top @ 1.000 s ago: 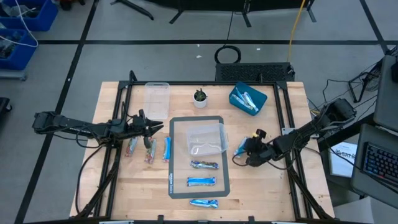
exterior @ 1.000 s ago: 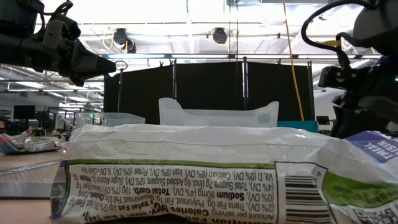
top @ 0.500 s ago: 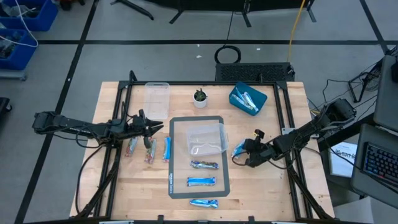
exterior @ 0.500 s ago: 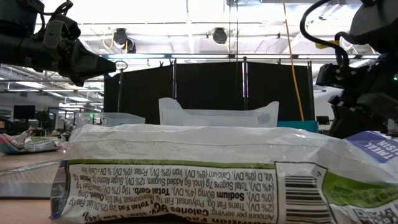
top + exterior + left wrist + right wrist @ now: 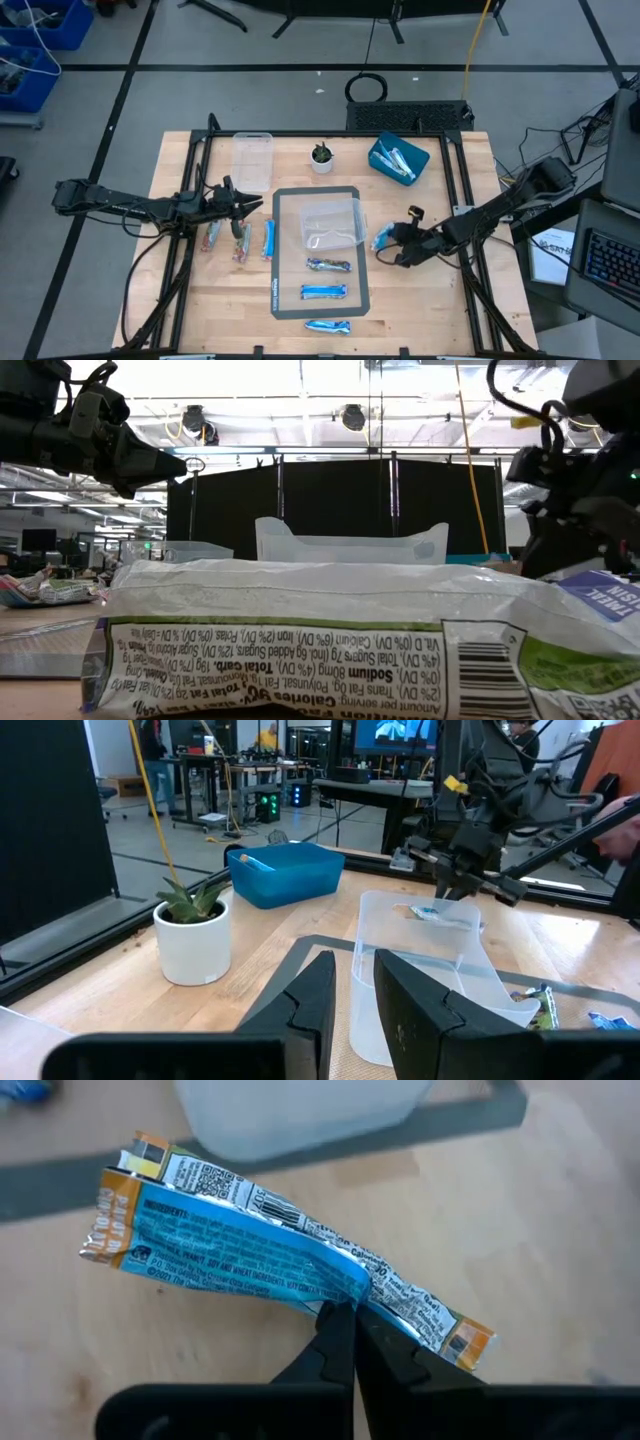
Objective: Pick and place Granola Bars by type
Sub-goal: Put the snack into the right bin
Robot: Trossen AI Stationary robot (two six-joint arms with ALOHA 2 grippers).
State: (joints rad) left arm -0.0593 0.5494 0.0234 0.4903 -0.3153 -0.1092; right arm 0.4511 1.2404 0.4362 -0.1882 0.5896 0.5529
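High view: right gripper [image 5: 388,246] over the wooden table [image 5: 420,300], just right of the grey mat [image 5: 275,250], clenched on a blue granola bar [image 5: 380,240]. Left gripper [image 5: 250,205] hovering left of the mat, above three bars [image 5: 240,240] lying side by side on the wood. Clear tub [image 5: 330,224] on the mat, three more bars [image 5: 325,291] in a column below it, the lowest on the bare table. Second clear tub [image 5: 252,160], small potted plant [image 5: 321,157] and blue bin [image 5: 398,160] along the far edge.

Low view: one bar wrapper [image 5: 300,640] filling the foreground; tub behind it.

Left wrist view: fingers [image 5: 400,1010] parted, nothing between them, pointing toward the tub.

Right wrist view: fingertips [image 5: 345,1330] pinched on the blue bar's lower edge, above the table.
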